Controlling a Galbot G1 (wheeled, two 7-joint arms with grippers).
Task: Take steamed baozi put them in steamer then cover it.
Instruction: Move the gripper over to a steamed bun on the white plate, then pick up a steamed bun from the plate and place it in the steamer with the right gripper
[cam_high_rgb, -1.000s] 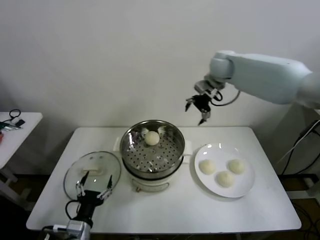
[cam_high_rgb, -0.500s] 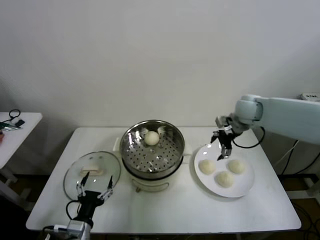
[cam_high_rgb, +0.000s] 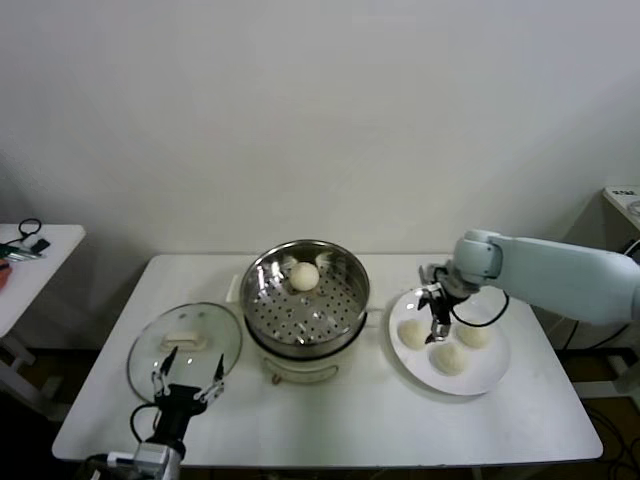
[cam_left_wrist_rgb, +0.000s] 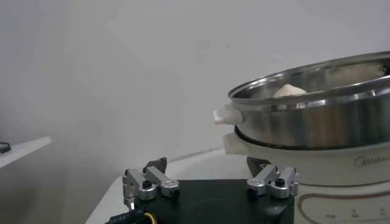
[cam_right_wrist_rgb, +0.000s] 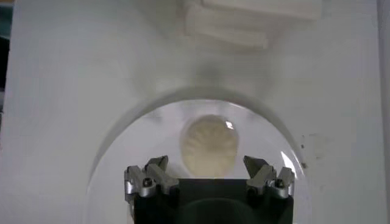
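Note:
The steamer (cam_high_rgb: 305, 300) stands mid-table with one baozi (cam_high_rgb: 304, 275) on its perforated tray. Three more baozi (cam_high_rgb: 413, 333) (cam_high_rgb: 473, 333) (cam_high_rgb: 449, 358) lie on a white plate (cam_high_rgb: 490, 375) to its right. My right gripper (cam_high_rgb: 437, 318) hovers low over the plate, open, among the buns. In the right wrist view a baozi (cam_right_wrist_rgb: 210, 146) lies just ahead of that gripper (cam_right_wrist_rgb: 207, 165), not between its jaws. The glass cover (cam_high_rgb: 185, 345) rests on the table left of the steamer. My left gripper (cam_high_rgb: 188, 385) waits open at the cover's near edge; its wrist view shows the steamer (cam_left_wrist_rgb: 317, 115) side-on.
A small side table (cam_high_rgb: 30, 260) with dark items stands at far left. A white wall runs behind the table. Bare tabletop (cam_high_rgb: 340, 420) lies in front of the steamer and plate.
My right arm has come down from high up right of the steamer to just above the plate, still open. The left arm, cover and buns have not moved.

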